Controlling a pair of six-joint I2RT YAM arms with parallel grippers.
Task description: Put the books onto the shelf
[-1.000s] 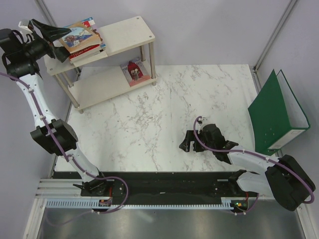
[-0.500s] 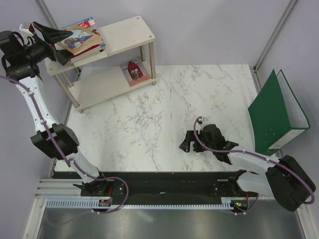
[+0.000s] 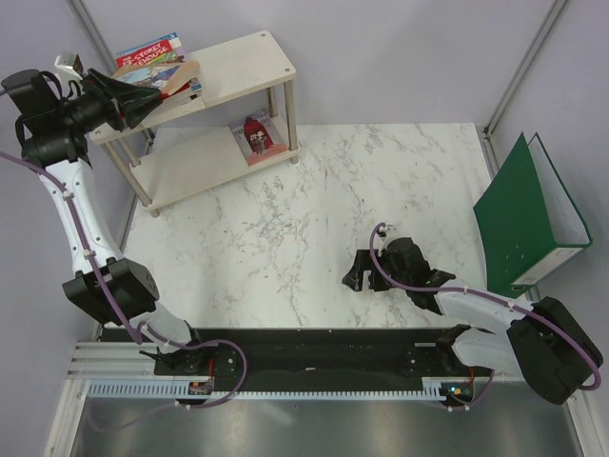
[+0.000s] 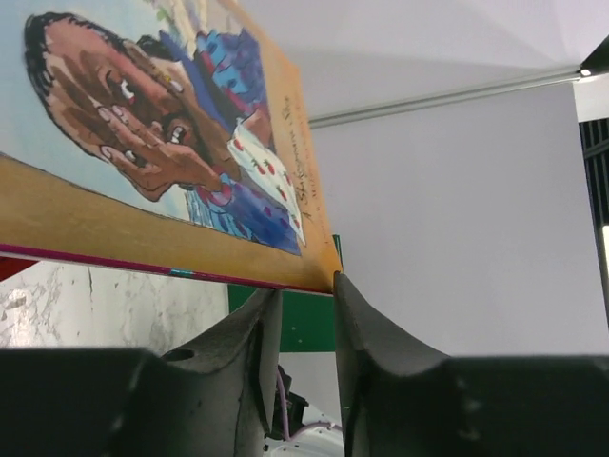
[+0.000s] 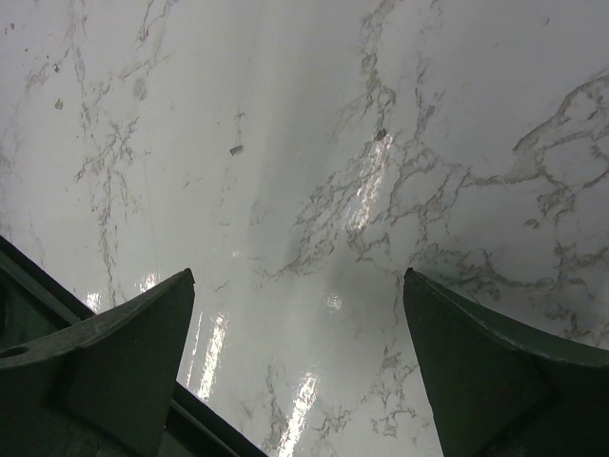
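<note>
A small stack of books lies on the top board of the cream shelf (image 3: 243,62), at its left end. A red-titled book (image 3: 147,52) is at the back and an orange-brown book (image 3: 169,76) is tipped up on top. Another book (image 3: 255,135) leans on the lower board. My left gripper (image 3: 143,90) is at the stack's left edge. In the left wrist view the orange-brown book (image 4: 162,143) has its lower edge on my left gripper's (image 4: 303,286) tips. The jaws stand a narrow gap apart with nothing between them. My right gripper (image 3: 360,271) rests wide open over the marble table (image 5: 314,143).
A large green ring binder (image 3: 523,219) stands open at the table's right edge, and it also shows through the gap between the left fingers as the binder (image 4: 304,328). Grey walls close in the left and back sides near the shelf.
My left gripper has narrowed from wide open and shifted right under the stack's edge. The orange-brown book has tipped up. The right arm has not moved.
</note>
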